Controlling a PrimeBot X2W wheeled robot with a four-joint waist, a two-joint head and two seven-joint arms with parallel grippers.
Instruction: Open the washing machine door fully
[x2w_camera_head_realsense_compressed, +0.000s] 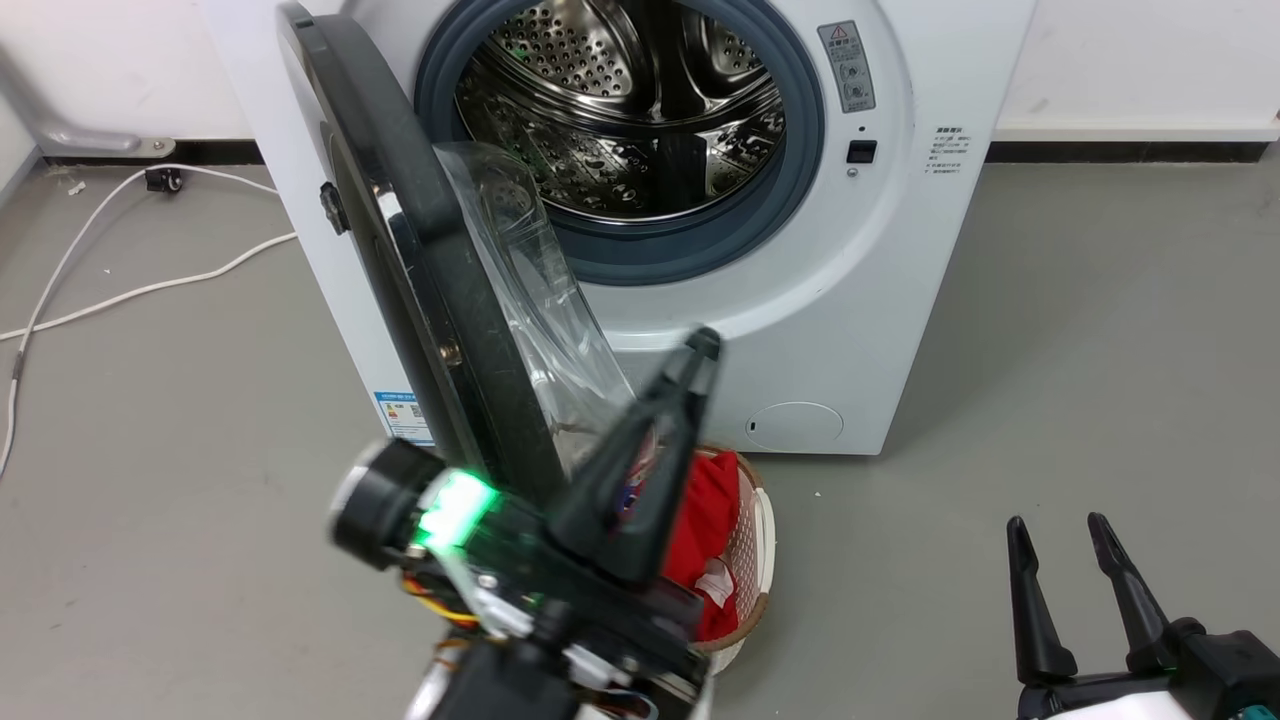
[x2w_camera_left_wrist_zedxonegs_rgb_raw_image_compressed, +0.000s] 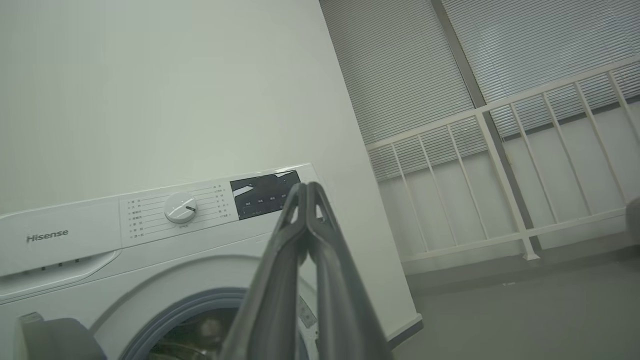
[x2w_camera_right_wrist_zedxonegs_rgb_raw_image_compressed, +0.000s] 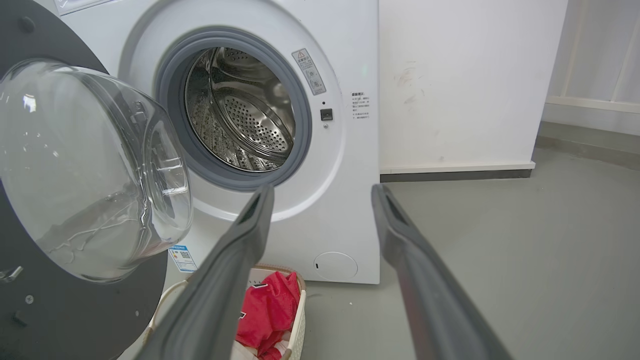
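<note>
The washing machine door (x2w_camera_head_realsense_compressed: 400, 230), black-rimmed, stands swung out to the left and is seen nearly edge-on, its clear glass bowl (x2w_camera_head_realsense_compressed: 530, 290) facing the drum opening (x2w_camera_head_realsense_compressed: 620, 100). My left gripper (x2w_camera_head_realsense_compressed: 700, 350) is shut on nothing, beside the door's inner side just right of the bowl, tips pointing up toward the machine front. I cannot tell whether it touches the door. In the left wrist view the left gripper (x2w_camera_left_wrist_zedxonegs_rgb_raw_image_compressed: 305, 189) points at the control panel. My right gripper (x2w_camera_head_realsense_compressed: 1060, 530) is open at the lower right, away from the door. From its wrist the right gripper (x2w_camera_right_wrist_zedxonegs_rgb_raw_image_compressed: 322, 192) faces the machine front, with the door (x2w_camera_right_wrist_zedxonegs_rgb_raw_image_compressed: 100, 310) and bowl (x2w_camera_right_wrist_zedxonegs_rgb_raw_image_compressed: 90, 170) at the left.
A woven basket (x2w_camera_head_realsense_compressed: 765, 540) holding red clothing (x2w_camera_head_realsense_compressed: 705, 510) sits on the floor below the door, in front of the white machine (x2w_camera_head_realsense_compressed: 850, 300). White cables (x2w_camera_head_realsense_compressed: 100, 270) trail over the grey floor at left. A white railing (x2w_camera_left_wrist_zedxonegs_rgb_raw_image_compressed: 500, 150) stands to the machine's right.
</note>
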